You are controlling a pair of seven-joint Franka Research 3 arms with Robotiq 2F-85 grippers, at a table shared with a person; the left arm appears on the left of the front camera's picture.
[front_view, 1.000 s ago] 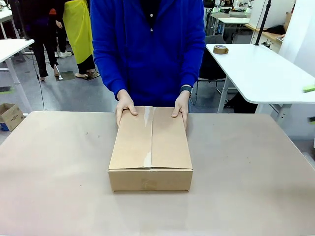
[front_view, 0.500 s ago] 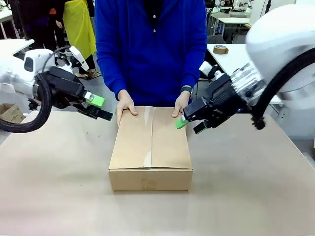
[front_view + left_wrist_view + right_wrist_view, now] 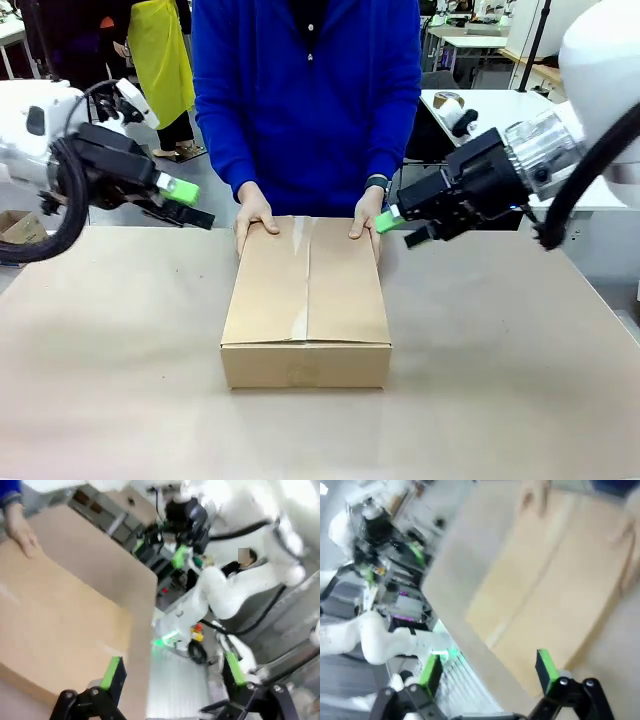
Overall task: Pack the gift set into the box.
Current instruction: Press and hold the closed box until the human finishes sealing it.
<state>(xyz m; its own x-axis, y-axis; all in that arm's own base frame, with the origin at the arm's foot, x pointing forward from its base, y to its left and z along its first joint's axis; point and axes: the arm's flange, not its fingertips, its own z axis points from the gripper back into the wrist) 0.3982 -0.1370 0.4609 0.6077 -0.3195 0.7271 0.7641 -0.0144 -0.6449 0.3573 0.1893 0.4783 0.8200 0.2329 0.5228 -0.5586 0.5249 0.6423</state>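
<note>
Mid-desk, between the two arms: the box (image 3: 305,290) lies flat on the desk (image 3: 110,360), top flaps shut, its seam and long axis running near to far. Contents cannot be told with the flaps closed. The person's hands (image 3: 256,214) rest on its far edge, one at each far corner.

Left gripper (image 3: 192,205) hangs above the desk, left of the far left corner and apart from the carton, fingers pointing right toward it. Its green pads (image 3: 111,672) stand wide apart in the left wrist view, nothing between them.

Right gripper (image 3: 400,227) hangs just beside the far right corner, close to the person's hand there, fingers pointing left. Its pads (image 3: 546,667) are likewise apart, nothing held.

Judgement: the right gripper is the nearer of the two. The box lies inward of both, so a move on the flaps means closing in across the short axis, with the person's hands in the way at the far end
</note>
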